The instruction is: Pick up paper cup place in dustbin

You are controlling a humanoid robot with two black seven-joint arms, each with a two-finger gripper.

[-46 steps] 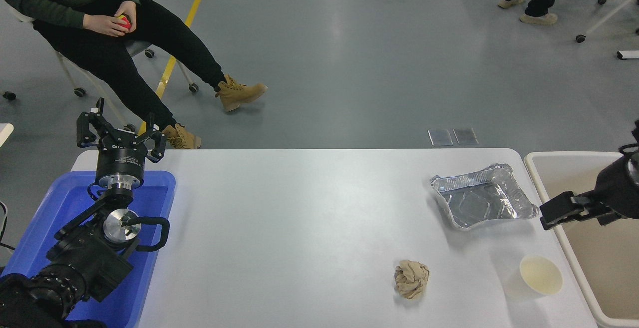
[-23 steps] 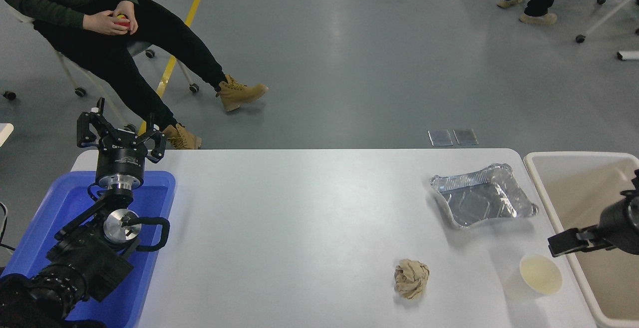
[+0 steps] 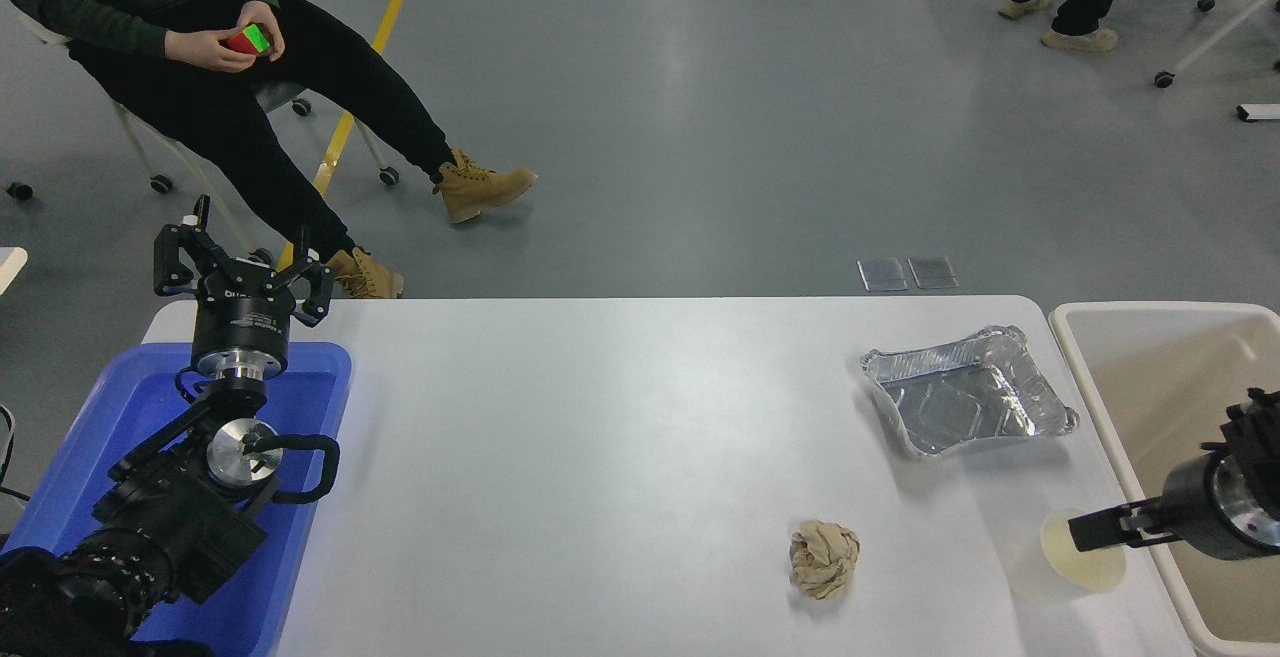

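Observation:
The small white paper cup (image 3: 1084, 570) stands upright near the table's front right corner, its cream inside showing. My right gripper (image 3: 1092, 530) comes in from the right edge and hangs low over the cup's mouth, its tip covering part of the rim. I see it side-on and cannot tell how it stands. The beige dustbin (image 3: 1150, 309) stands just right of the table, beside the cup, with my right arm crossing its near wall. My left gripper (image 3: 243, 262) is parked open at the far left over the blue tray.
A shiny foil tray (image 3: 965, 405) lies behind the cup. A crumpled tan paper ball (image 3: 824, 559) lies to the cup's left. A blue tray (image 3: 120, 407) sits under my left arm. A person sits beyond the table's far left, holding a coloured cube.
My right gripper has come down and toward me from beside the foil tray to right over the cup. The seated person has turned the cube. The cup has not moved.

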